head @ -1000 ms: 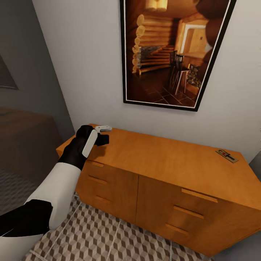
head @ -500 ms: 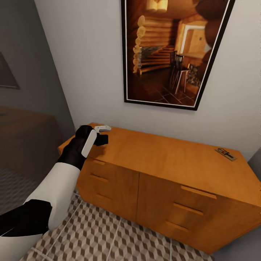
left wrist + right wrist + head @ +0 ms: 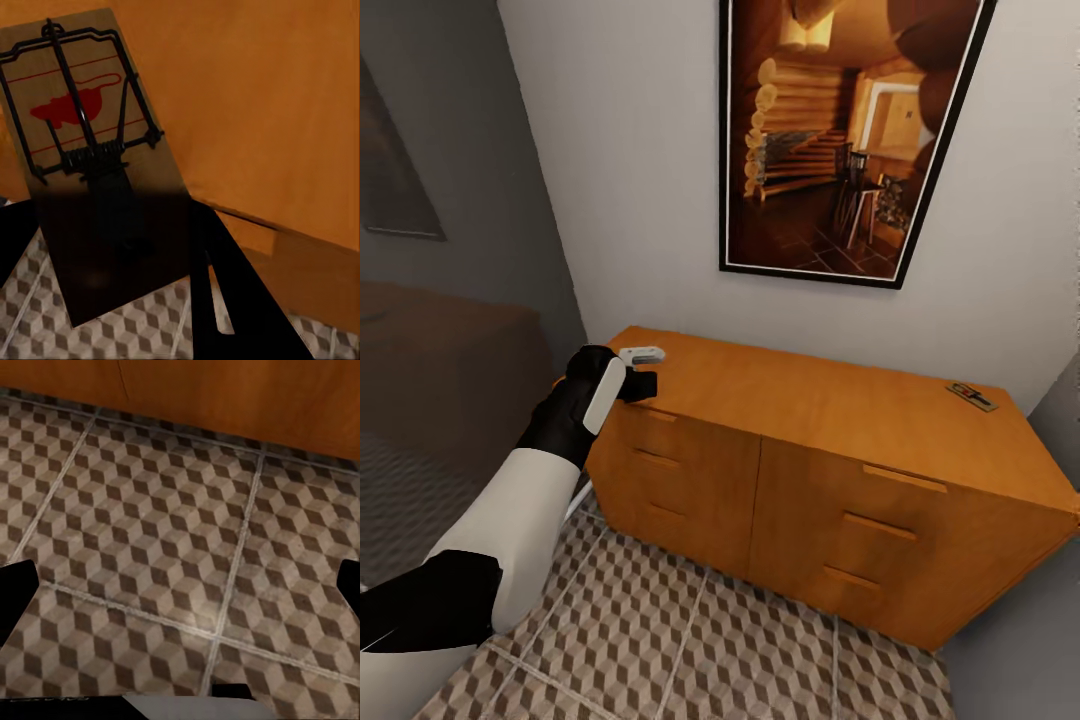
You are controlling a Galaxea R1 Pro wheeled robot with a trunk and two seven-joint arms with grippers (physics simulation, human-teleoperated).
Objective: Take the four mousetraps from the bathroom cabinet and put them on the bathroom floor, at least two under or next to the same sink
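My left gripper [image 3: 644, 369] hangs at the left front corner of the orange-brown cabinet [image 3: 830, 420], shut on a mousetrap [image 3: 82, 127]. In the left wrist view that flat brown plate with its wire spring and red mouse print stands out from between the dark fingers [image 3: 225, 300], over the cabinet's edge and the tiled bathroom floor [image 3: 690, 650]. A second mousetrap [image 3: 972, 396] lies on the cabinet top at its far right back corner. My right gripper [image 3: 180, 585] is open above the cube-patterned floor [image 3: 172, 510], nothing between its fingertips [image 3: 15, 585].
A large framed picture [image 3: 845, 140] of a log-cabin room hangs on the white wall above the cabinet. Left of the cabinet a dark glass panel shows its reflection. The cabinet's drawer fronts carry slim bar handles [image 3: 905, 478].
The whole head view has shifted, so the camera moved. Relative to the cabinet, my left gripper with the mousetrap has gone from above the top's left end to off its left front corner.
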